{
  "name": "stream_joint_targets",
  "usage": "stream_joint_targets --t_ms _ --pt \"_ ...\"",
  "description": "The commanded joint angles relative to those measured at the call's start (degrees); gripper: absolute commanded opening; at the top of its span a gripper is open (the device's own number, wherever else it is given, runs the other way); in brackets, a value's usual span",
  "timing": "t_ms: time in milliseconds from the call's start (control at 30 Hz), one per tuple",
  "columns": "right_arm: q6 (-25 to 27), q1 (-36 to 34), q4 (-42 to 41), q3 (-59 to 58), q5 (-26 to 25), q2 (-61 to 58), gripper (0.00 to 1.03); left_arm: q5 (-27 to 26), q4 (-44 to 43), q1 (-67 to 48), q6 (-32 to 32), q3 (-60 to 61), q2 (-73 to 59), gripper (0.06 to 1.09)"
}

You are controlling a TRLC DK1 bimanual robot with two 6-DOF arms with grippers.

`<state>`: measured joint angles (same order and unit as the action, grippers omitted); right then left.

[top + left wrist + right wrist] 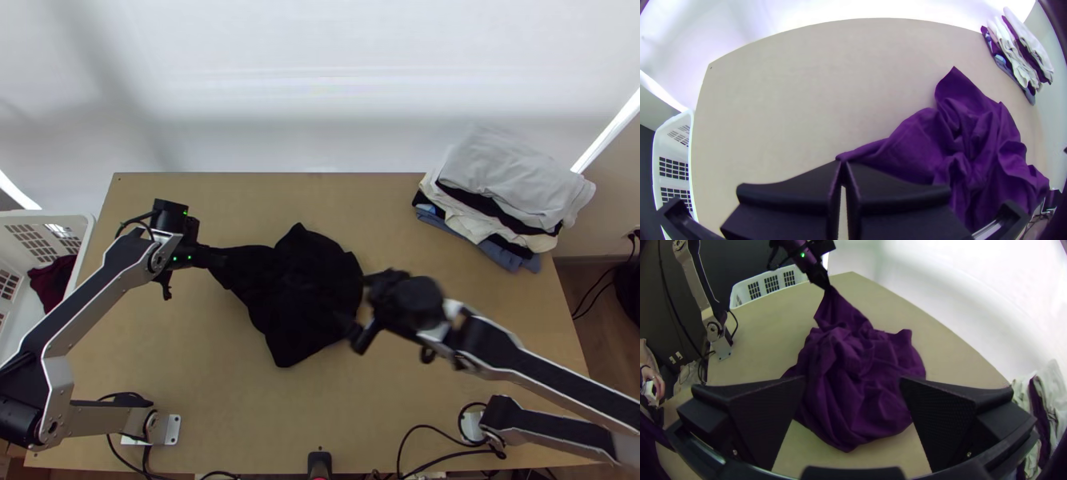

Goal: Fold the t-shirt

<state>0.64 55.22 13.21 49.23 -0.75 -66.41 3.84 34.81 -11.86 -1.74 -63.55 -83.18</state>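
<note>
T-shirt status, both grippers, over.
Left gripper shut on a corner of the t-shirt. Right gripper open beside the cloth. Shirt bunched mid-table; nothing seen between right gripper and cloth.

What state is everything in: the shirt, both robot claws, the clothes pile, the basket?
T-shirt: bunched, one end stretched out
Left gripper: shut on that end
Right gripper: open, holding nothing
Clothes pile: folded, stacked unevenly
Basket: holding dark red cloth
</note>
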Motion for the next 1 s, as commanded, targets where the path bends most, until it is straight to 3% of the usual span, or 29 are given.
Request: stream_joint_targets --t_ms 0,333,367,433,533,633,833,967 --pt "-3.28 1.47 -1.96 1.92 0.84 -6.19 0.98 0.03 -0.18 0.96 -1.07 -1.05 1.53 0.10" --pt "-7.50 2.79 -7.06 9.48 2.34 -20.78 0.95 -1.37 -0.53 1.57 -2.48 -0.96 1.88 0.10" --pt "-7.94 2.96 -7.06 10.27 2.51 -21.65 0.90 -1.55 -0.62 1.57 -2.57 -0.96 1.88 0.10" --pt "-9.17 3.23 -7.06 11.06 2.60 -22.88 0.77 -1.90 -0.88 1.57 -2.66 -1.05 1.88 0.10" --pt "-10.93 3.23 -7.24 10.09 2.51 -22.71 0.23 -2.17 -0.97 1.40 -2.83 -1.58 1.79 0.10" --pt "-9.87 3.75 -7.50 7.90 2.42 -20.07 0.03 -2.17 -0.88 1.40 -2.74 -2.02 1.79 0.10" --pt "-9.87 -0.47 -6.18 3.24 1.90 -9.17 0.03 -2.17 -0.88 1.66 -2.48 -2.19 1.88 0.10" --pt "-9.87 -4.60 -0.29 0.07 1.72 -1.79 0.03 -2.08 -0.97 1.75 -2.22 -2.11 1.70 0.10"
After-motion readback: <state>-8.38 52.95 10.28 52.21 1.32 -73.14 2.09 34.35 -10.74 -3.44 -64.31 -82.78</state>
